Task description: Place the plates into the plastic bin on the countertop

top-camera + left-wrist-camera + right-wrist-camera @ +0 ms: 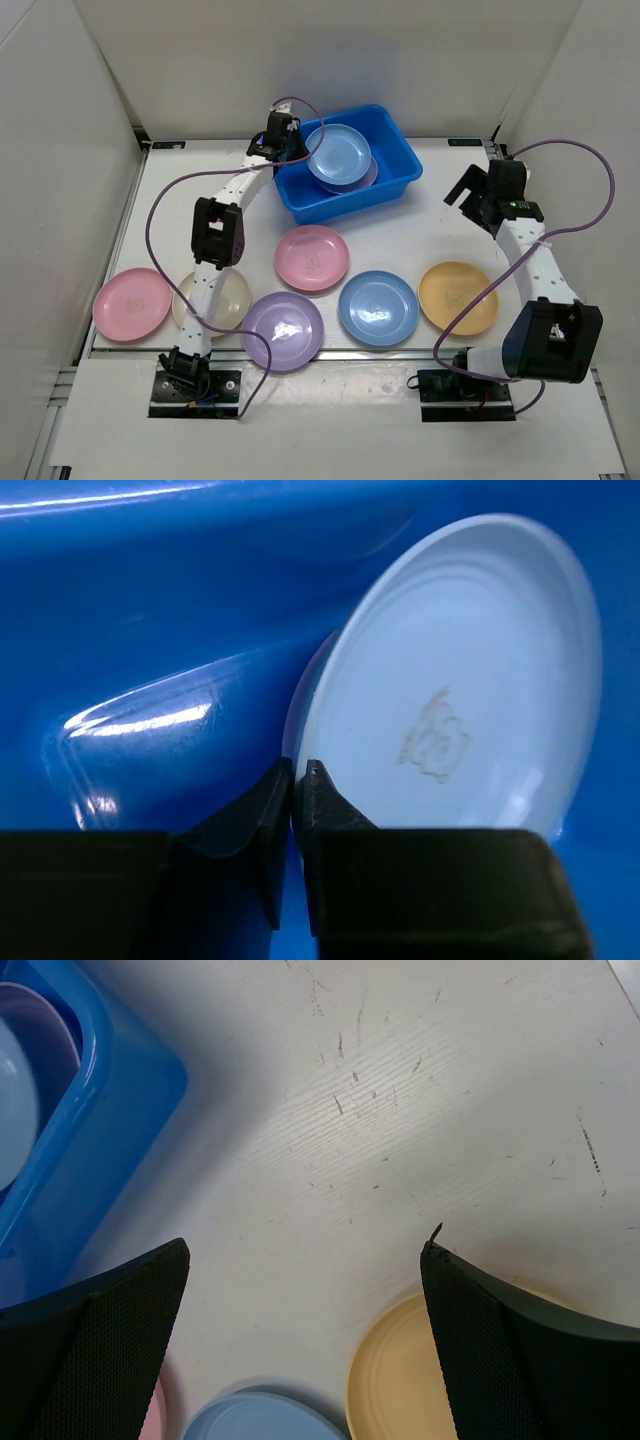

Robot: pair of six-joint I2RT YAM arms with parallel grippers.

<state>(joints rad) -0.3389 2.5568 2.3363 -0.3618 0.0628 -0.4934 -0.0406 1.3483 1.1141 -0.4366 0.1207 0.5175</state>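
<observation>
Black left pincer (300,770) is sitting nearly together, a slit showing, at the rim of a tilted light blue plate (450,680) inside the blue bin (150,610); grip unclear. Right pincer (305,1248) is hovering wide apart over the table (450,1080), six more plates (312,257) lying there.

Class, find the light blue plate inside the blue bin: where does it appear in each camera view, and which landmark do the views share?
Top external: the light blue plate sits upper centre, atop a purple plate.
Left wrist: the plate fills the right half, tilted.
Right wrist: the plate is a sliver at the left edge.
Shared landmark: the blue bin around it.
</observation>
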